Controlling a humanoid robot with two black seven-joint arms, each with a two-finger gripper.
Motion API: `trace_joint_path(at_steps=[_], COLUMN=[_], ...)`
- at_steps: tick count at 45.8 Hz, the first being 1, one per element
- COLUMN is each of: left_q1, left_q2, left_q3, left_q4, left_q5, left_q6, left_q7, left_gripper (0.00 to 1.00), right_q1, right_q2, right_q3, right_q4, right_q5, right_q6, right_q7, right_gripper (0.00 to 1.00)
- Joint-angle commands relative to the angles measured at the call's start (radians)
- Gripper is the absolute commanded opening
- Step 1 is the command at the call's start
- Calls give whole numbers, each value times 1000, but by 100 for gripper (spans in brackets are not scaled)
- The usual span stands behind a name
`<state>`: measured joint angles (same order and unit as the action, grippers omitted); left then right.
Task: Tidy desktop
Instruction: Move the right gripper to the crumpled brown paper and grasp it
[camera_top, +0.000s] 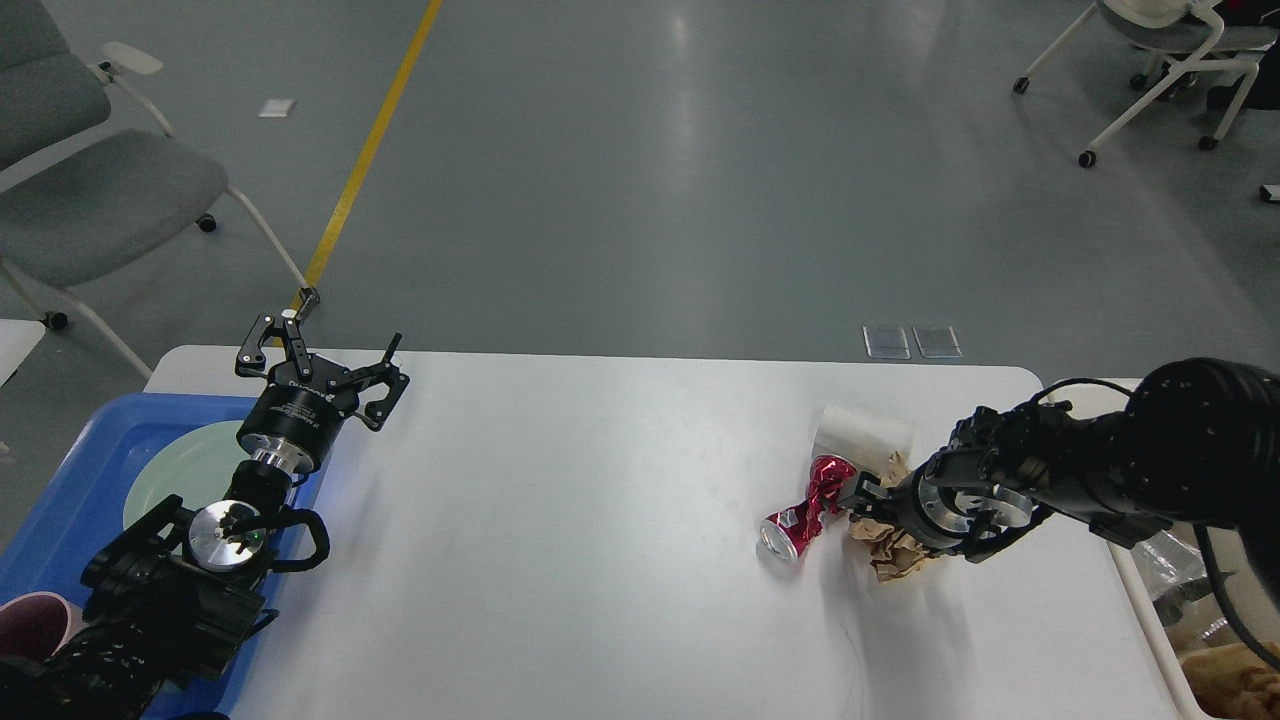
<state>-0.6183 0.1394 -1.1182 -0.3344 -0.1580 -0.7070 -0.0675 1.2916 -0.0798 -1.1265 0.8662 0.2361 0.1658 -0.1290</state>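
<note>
Three bits of litter, a crushed red can (808, 508), white paper cup (858, 432) and brown paper wad (893, 548), lie on the white table (560, 540); right gripper (858, 494) is over the brown paper wad, its jaw state unclear; left gripper (322, 352) hangs spread open above a blue tray (70, 480)

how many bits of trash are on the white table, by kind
crushed red can: 1
white paper cup: 1
crumpled brown paper: 1
total: 3, all on the desktop by the right tool
</note>
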Motion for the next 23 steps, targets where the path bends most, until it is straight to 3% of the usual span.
trace_joint_path(at_steps=[1,5,17,23], left_q1=[0,0,0,0], left_q2=[0,0,0,0], left_q3=[0,0,0,0], left_q4=[0,0,0,0], left_q5=[0,0,0,0], left_q6=[0,1,0,1], left_q7=[0,0,0,0], left_gripper=[96,96,96,96], right_q1=[-9,-9,-8,-6], right_q2=[17,23,12,5], right_q3=[1,-1,-6,-7], right_q4=[5,10,54,63], right_q5=[-3,-3,-5,-5], right_q6=[-8,-8,4,11], right_q7=[0,0,0,-1], right_gripper=[90,80,2,0])
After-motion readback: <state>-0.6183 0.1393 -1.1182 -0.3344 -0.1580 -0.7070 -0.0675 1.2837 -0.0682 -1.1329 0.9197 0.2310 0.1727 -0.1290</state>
